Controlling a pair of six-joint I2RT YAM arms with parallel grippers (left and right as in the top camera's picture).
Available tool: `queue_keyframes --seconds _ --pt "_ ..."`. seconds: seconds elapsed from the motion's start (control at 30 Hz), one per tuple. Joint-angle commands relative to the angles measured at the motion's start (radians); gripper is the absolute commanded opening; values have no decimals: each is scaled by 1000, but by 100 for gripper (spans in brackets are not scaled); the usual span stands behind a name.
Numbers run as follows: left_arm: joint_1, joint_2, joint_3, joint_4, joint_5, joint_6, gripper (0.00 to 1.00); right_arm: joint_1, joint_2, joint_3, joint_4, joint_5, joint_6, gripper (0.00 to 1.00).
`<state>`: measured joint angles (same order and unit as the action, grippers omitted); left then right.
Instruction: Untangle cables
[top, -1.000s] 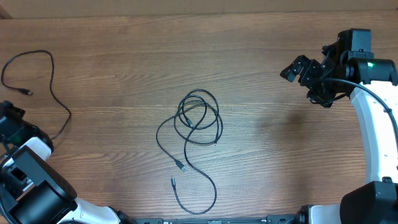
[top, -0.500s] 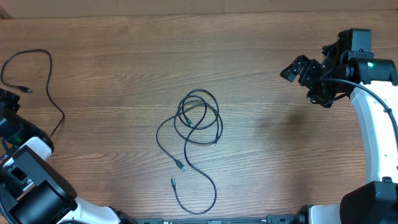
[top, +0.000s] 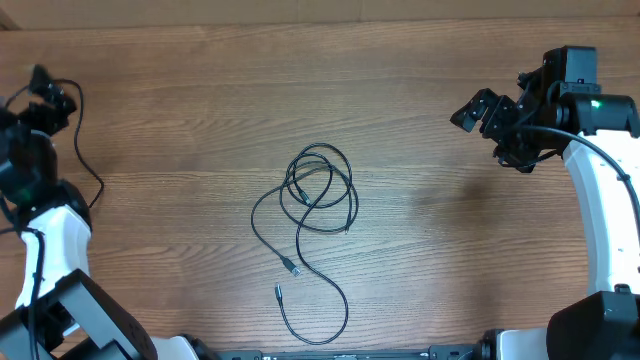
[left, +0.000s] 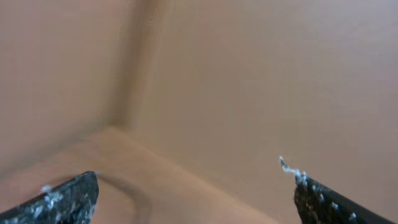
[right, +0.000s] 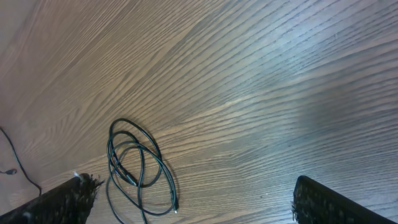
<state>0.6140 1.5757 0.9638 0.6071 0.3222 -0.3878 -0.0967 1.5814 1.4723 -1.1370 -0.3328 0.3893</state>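
Cables (top: 320, 195): thin black cords lying in a loose knot of overlapping loops near the middle of the counter (top: 200, 60); from the knot one strand runs toward the near edge and curls into an open loop; a silver-tipped plug (top: 291, 268) and a second plug (top: 278, 293) lie close together beside that strand; the right wrist view shows the same cables (right: 137, 165) flat on the wood grain, low and left in frame; a separate cable (top: 79, 148) lies well apart at the far left of the counter, a single wavy strand whose upper part passes just beside the left tool (top: 48, 95); whether the two touch cannot be told from overhead; left tool (left: 196, 180), own view: jaws spread wide, nothing between them, background a blurred tan; right tool (top: 478, 110): at the far right of the counter, well apart from the knot; right tool (right: 193, 183), own view: jaws spread wide, wood and part of the knot visible between the fingertips; neither tool has hold of anything.
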Motion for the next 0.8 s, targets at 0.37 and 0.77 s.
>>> queue_keyframes --seconds 0.37,0.77 --pt "-113 -12 39 -546 718 -412 100 1 -3 -1 6 7 2 100" --pt "-273 -12 39 -1212 550 -148 100 1 -3 -1 6 7 2 100"
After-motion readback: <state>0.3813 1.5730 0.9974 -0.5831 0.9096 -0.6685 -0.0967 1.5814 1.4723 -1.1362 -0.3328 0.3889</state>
